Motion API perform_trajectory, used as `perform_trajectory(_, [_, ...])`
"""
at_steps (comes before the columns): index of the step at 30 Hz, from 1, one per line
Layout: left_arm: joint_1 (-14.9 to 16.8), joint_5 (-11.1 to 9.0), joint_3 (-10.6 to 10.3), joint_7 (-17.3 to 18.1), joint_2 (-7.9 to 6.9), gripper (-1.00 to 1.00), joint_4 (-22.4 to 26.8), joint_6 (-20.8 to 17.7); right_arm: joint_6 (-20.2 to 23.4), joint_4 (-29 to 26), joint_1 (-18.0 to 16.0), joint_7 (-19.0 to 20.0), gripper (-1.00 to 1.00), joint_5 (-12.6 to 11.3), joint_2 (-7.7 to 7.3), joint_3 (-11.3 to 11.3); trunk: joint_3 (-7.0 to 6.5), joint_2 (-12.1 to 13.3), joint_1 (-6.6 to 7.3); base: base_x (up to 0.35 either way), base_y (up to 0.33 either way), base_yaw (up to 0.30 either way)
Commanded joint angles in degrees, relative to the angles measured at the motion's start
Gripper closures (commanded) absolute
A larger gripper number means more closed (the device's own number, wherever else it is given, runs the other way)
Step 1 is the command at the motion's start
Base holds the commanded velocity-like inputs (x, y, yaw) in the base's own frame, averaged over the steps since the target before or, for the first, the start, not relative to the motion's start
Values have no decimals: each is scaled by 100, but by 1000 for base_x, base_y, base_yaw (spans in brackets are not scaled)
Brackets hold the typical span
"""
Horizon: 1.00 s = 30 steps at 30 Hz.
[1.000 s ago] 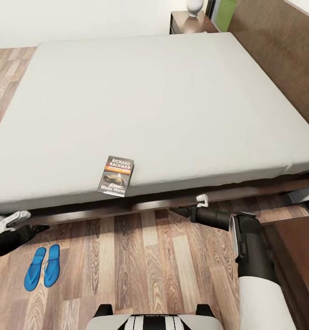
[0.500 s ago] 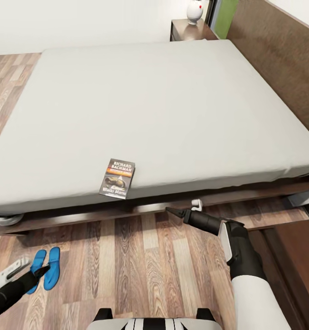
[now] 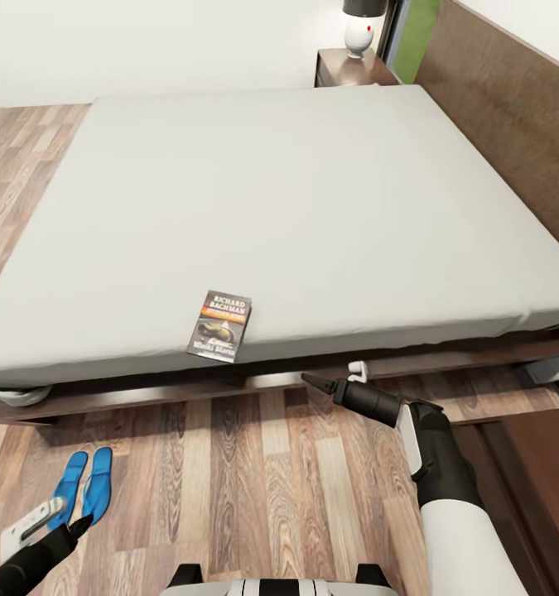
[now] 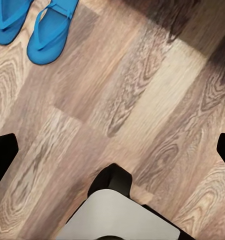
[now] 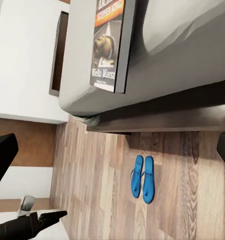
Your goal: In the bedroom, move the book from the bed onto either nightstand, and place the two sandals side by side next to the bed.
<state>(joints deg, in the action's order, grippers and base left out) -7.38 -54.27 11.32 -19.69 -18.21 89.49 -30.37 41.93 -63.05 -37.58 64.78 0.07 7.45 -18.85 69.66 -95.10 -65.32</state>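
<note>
At the mattress's near edge: thin dark paperback book (image 3: 220,325), light, stiff, slightly overhanging; pinch there. Right gripper (image 3: 312,382) jaws apart; left gripper (image 3: 80,523) likewise.

"RICHARD BACHMAN" and "Wielki Marsz" on the book (image 3: 219,326) cover.

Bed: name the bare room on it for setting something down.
The bed mattress is bare from the headboard side across to the far edge. The one occupied spot is the near edge, where the book lies.
</note>
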Motion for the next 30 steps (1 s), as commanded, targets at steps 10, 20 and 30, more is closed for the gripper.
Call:
perform_trajectory(10, [-9, 27, -23, -68, 109, -100, -308, 322, 80, 344, -7, -41, -100, 2, 19, -62, -90, -2, 0, 1, 124, 69])
perform_trajectory(20, [-9, 36, -43, -56, 108, -100, -351, 375, 80, 1137, -167, -271, -100, -415, 41, -256, -181, -2, 0, 79, 258, 80])
perform_trajectory(30, [-9, -37, -45, 12, 136, -100, -341, 380, 71, 1223, -175, -573, -100, -1156, 19, -953, -255, -2, 0, 28, 63, 120])
